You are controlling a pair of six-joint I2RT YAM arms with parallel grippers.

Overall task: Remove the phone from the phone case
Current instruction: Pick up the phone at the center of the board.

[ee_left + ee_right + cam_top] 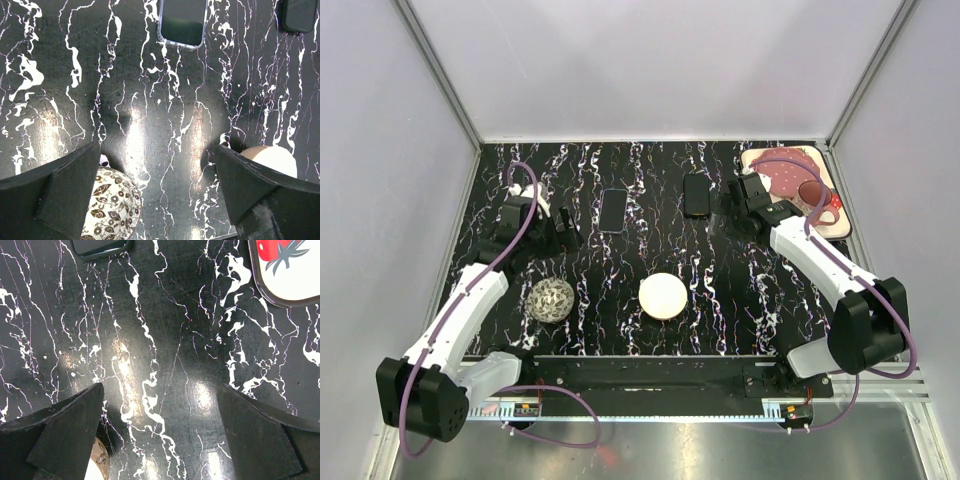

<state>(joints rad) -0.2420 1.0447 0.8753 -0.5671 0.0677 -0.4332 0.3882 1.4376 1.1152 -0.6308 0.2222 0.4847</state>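
Veins of white run over the glossy black bench [720, 300], a marble-look surface that throws back soft patches of lamp glare. Toward its far side, left of centre, lies the phone [612, 210], flat and screen up, a dark glass rectangle seated in its phone case [159, 27], whose clear, faintly lilac rim wraps the rounded corners. A little to its right, apart from it, rests a matte dark slab [697, 195] of much the same shape; whether that is a handset or a cover I cannot tell. The left tool [560, 228] hovers just left of the phone with its jaws spread wide and nothing between them; its fingers [60, 195] are blunt black wedges with a dull, slightly grainy face. The right tool [735, 212] hangs just right of the dark slab, likewise gaping and bare, its fingers [265, 435] the same coarse black wedges. Nearer the arm bases sit an upside-down bowl [551, 300] printed with a brown leaf pattern on cream, and beside it, well apart, an upright bowl with a smooth pale inside [663, 296]. At the far right corner lies a rounded cream-white tray [752, 160] with a dark edge and red shapes on it.
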